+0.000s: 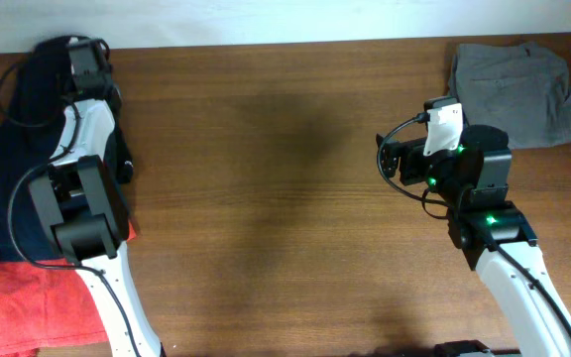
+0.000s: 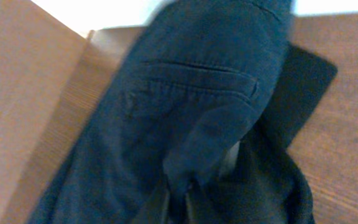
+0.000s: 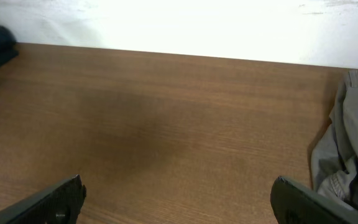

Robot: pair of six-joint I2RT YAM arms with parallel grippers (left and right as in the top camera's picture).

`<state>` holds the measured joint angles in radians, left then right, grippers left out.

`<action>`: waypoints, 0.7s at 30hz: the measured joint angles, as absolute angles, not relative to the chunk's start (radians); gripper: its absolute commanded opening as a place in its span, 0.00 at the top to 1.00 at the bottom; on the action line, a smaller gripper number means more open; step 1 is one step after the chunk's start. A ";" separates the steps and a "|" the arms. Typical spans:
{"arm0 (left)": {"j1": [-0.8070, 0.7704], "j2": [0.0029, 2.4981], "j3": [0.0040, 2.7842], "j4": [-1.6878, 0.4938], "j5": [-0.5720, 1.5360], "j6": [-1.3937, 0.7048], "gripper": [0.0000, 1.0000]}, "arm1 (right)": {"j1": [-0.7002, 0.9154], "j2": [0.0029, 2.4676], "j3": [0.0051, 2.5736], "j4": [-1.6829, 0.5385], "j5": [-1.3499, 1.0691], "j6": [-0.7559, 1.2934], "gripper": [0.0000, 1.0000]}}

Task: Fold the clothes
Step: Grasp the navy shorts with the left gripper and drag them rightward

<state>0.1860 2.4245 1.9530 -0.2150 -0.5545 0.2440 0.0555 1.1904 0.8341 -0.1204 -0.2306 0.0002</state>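
Note:
Dark navy trousers (image 2: 185, 81) with a welt pocket fill the left wrist view; in the overhead view they lie heaped at the table's far left (image 1: 8, 169). My left gripper (image 2: 186, 190) is pinched shut on a fold of this navy cloth at the back left corner (image 1: 87, 61). A grey garment (image 1: 512, 91) lies folded at the back right and shows at the right edge of the right wrist view (image 3: 353, 143). My right gripper (image 3: 179, 199) is wide open and empty over bare wood, left of the grey garment (image 1: 426, 139).
A red cloth (image 1: 28, 297) lies at the front left under the navy pile. The brown table (image 1: 285, 198) ends at a white wall along the back (image 3: 179, 25). The left arm's base (image 1: 77, 208) stands on the left side.

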 measured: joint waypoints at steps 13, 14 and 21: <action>0.060 2.229 2.029 -0.600 -0.445 0.134 0.99 | 0.056 1.191 0.834 -0.070 -0.231 0.001 0.01; 0.053 2.212 2.029 -0.611 -0.427 0.127 0.99 | 0.056 1.190 0.834 -0.069 -0.230 -0.001 0.01; 0.011 2.077 2.033 -0.688 -0.249 0.100 1.00 | 0.056 1.190 0.834 -0.050 -0.231 0.000 0.01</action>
